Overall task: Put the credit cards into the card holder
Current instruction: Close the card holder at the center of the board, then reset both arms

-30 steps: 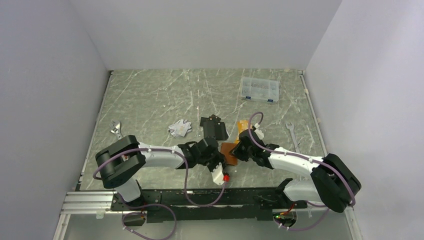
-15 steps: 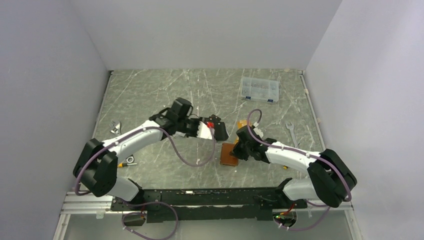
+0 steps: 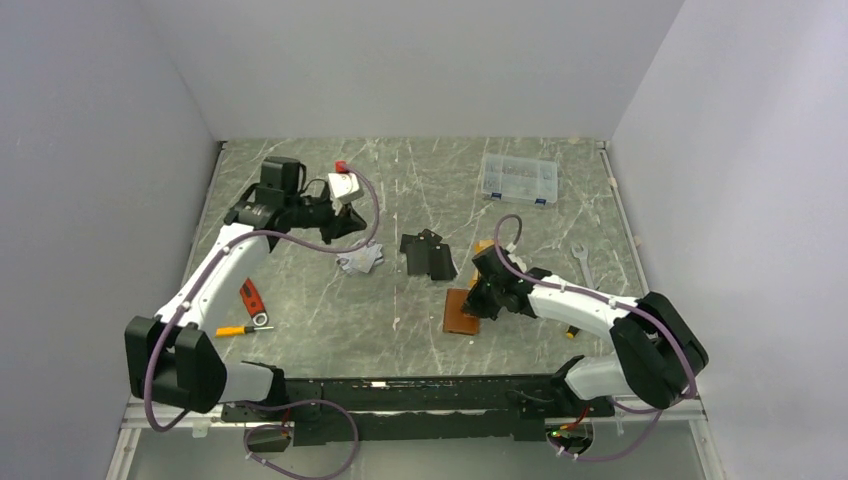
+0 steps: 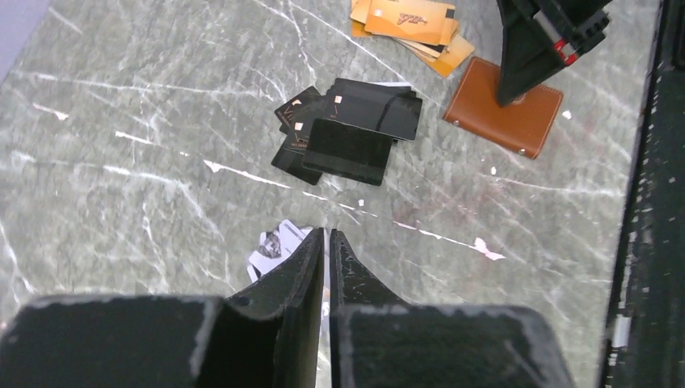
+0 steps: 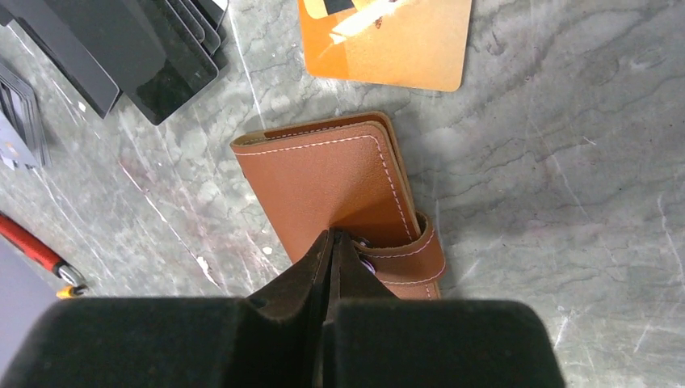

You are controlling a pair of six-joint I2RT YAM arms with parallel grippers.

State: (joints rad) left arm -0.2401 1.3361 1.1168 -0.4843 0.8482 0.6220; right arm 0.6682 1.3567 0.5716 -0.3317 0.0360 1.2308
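Two white arms reached over a grey-green marbled table (image 3: pixel 300 190). The left gripper (image 4: pixel 326 234) hung above the far left area, its fingers closed tight together. The right gripper (image 5: pixel 333 234), also closed, had its tips down on the card holder (image 5: pixel 323 178) beside the snap tab. A clear compartment box (image 3: pixel 518 180) sat at the far right. The tan holder lay folded shut near the centre. Three loose piles of credit cards lay just beyond it: black cards (image 4: pixel 347 133) in the middle, orange-gold cards (image 5: pixel 388 40) to their right and silver-grey cards (image 3: pixel 362 260) to their left, beneath the left gripper.
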